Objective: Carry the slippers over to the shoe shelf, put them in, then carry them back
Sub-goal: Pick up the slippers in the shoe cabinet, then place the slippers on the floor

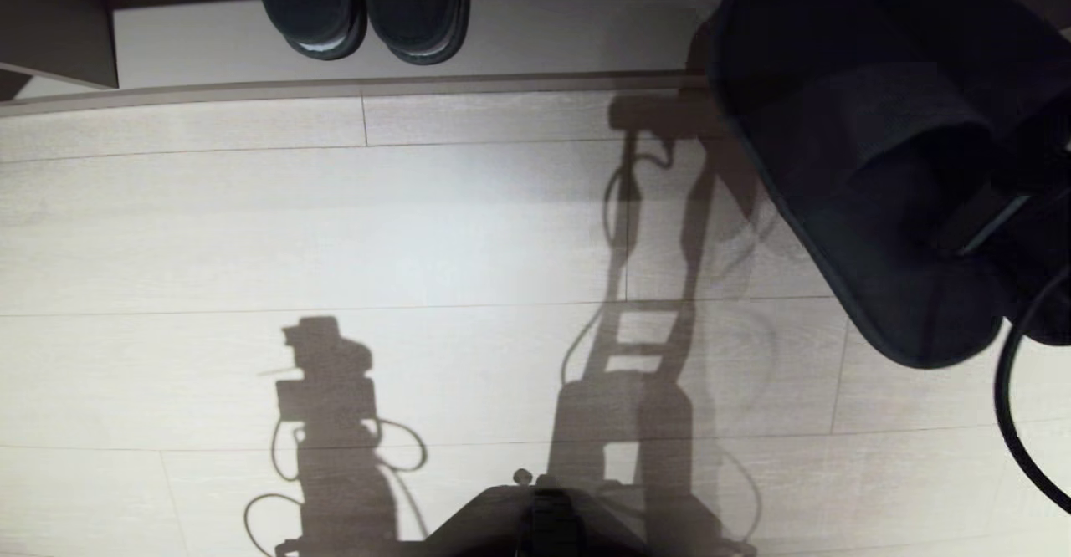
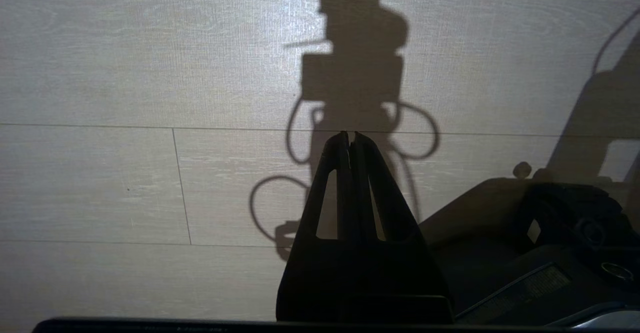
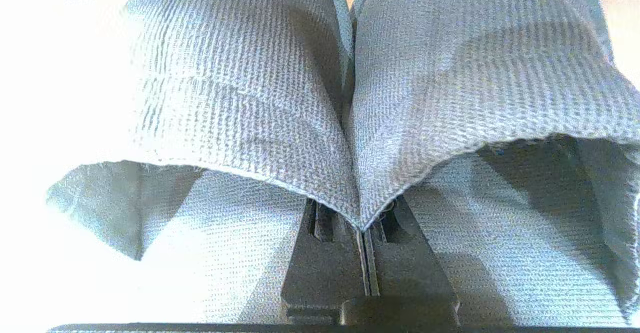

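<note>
The grey-blue ribbed slippers (image 1: pixel 878 172) hang in the air at the right of the head view, close to the camera and above the floor. In the right wrist view my right gripper (image 3: pixel 361 225) is shut on the slippers (image 3: pixel 240 98): the inner edges of the two bands are pinched together between the fingers, and fabric covers the tips. The shoe shelf (image 1: pixel 544 38) runs along the far edge of the floor, its floor board pale and an upright divider (image 1: pixel 50 22) at the left. My left gripper (image 2: pixel 349 135) is shut on nothing and hangs over the floor.
A shiny black pair of sandals (image 1: pixel 364 5) stands in the shelf left of centre, toes outward. Pale wood-plank floor (image 1: pixel 418 247) lies between me and the shelf. My base (image 1: pixel 544 515) shows at the near edge, and a black cable (image 1: pixel 1012 406) loops at the right.
</note>
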